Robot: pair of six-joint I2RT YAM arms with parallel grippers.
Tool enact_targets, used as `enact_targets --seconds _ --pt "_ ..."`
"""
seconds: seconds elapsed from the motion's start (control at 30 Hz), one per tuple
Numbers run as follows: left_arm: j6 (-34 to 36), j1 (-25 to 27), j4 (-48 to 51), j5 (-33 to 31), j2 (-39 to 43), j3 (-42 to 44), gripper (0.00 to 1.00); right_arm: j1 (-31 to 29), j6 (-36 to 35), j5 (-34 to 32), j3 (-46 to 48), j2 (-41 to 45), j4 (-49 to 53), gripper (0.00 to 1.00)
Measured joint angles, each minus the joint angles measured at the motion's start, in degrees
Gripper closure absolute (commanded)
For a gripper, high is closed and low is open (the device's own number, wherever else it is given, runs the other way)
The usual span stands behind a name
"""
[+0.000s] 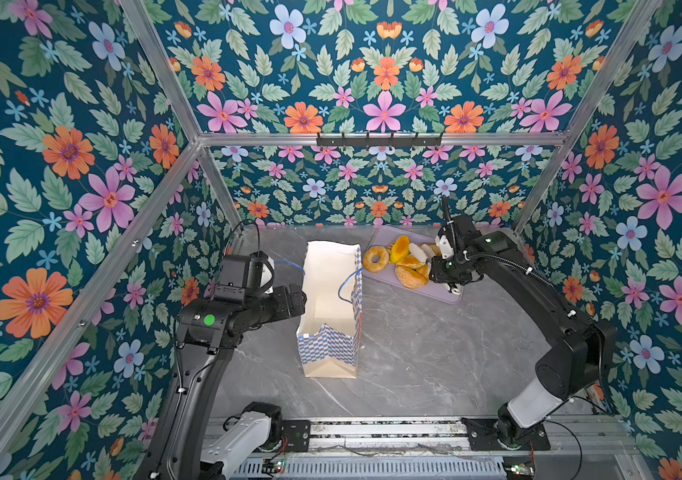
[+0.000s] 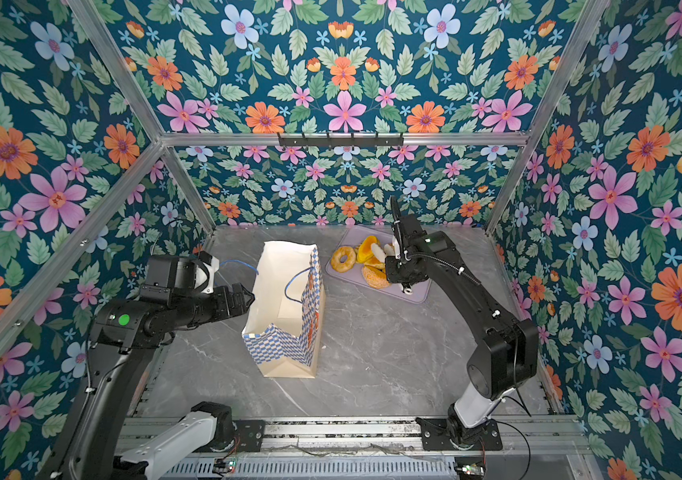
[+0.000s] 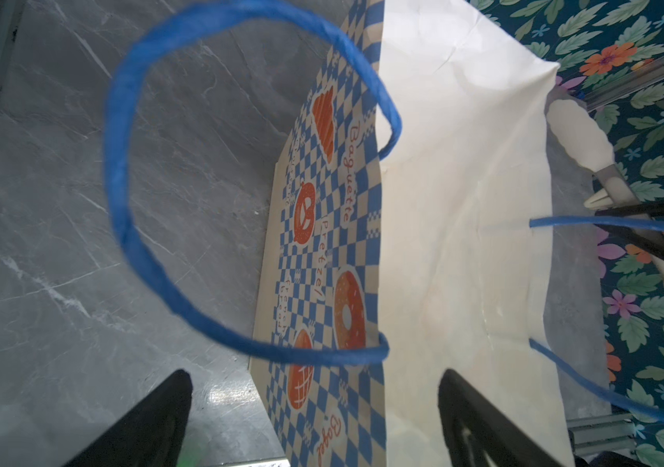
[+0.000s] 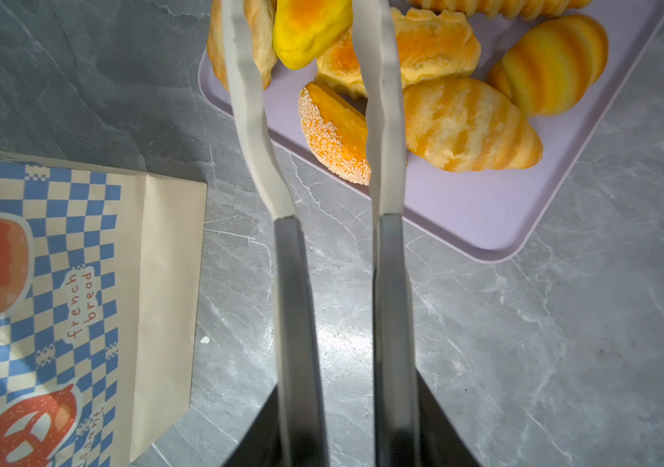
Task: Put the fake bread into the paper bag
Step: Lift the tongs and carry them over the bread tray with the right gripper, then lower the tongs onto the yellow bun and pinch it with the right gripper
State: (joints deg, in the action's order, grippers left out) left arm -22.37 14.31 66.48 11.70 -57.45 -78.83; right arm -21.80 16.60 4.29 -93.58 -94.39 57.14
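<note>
Currently the grey marbled table (image 1: pixel 435 353) carries all items. The paper bag (image 1: pixel 331 353) stands upright near the table's centre, mouth open, white lining exposed. The lilac tray (image 1: pixel 451 297) lies flat behind and to the right of the bag, near it but not touching.

My left gripper (image 1: pixel 300 300) is positioned at the bag's left wall, close to the rim. Its jaws stand wide apart and grip nothing. In the left wrist view one finger (image 3: pixel 152 420) is outside the bag over the table and the other finger (image 3: pixel 480 424) is on the lining side, with the checkered wall between them.

My right gripper (image 4: pixel 348 404) is clamped on a pair of tongs (image 4: pixel 387 133), metal arms with white tips, which reach out over the tray.

The fake bread (image 4: pixel 435 44) is on the tray, outside the bag. A yellow pastry (image 4: pixel 310 28) sits between the tong tips, on top of the other pieces; I cannot tell whether it is lifted clear. A striped croissant (image 4: pixel 472 129) and a sesame-coated bun (image 4: pixel 334 137) lie side by side near the tray's edge. A ring donut (image 1: pixel 366 259) lies at the tray end nearest the bag.

One blue cord handle (image 3: pixel 120 182) loops outward from the left wall.
</note>
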Motion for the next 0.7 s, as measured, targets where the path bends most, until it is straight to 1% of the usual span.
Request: enact_targets --seconds 0.1,0.23,0.37,0.47,0.57,0.7 --pt "-0.52 0.37 -3.06 1.73 -0.61 2.29 0.14 0.02 0.0 0.0 -1.18 -0.94 0.04 0.6" --pt "-1.51 1.31 -7.1 3.26 -1.46 4.98 0.25 0.2 0.02 0.37 -2.78 -4.7 0.07 0.6" --pt "-1.77 2.23 -10.45 3.41 -2.1 6.56 0.36 1.44 0.46 2.82 -5.27 -8.0 0.13 0.61" --pt "-2.86 2.58 -12.41 3.39 -2.29 7.52 0.43 2.95 1.27 5.11 -6.88 -10.14 0.0 0.6" --pt "-2.99 2.73 -13.88 3.39 -2.27 8.5 0.47 4.37 2.34 7.52 -8.48 -11.87 -0.02 0.6" --pt "-3.17 2.93 -15.06 3.37 -2.27 9.22 0.48 5.27 2.71 9.25 -10.88 -14.56 -0.09 0.59"
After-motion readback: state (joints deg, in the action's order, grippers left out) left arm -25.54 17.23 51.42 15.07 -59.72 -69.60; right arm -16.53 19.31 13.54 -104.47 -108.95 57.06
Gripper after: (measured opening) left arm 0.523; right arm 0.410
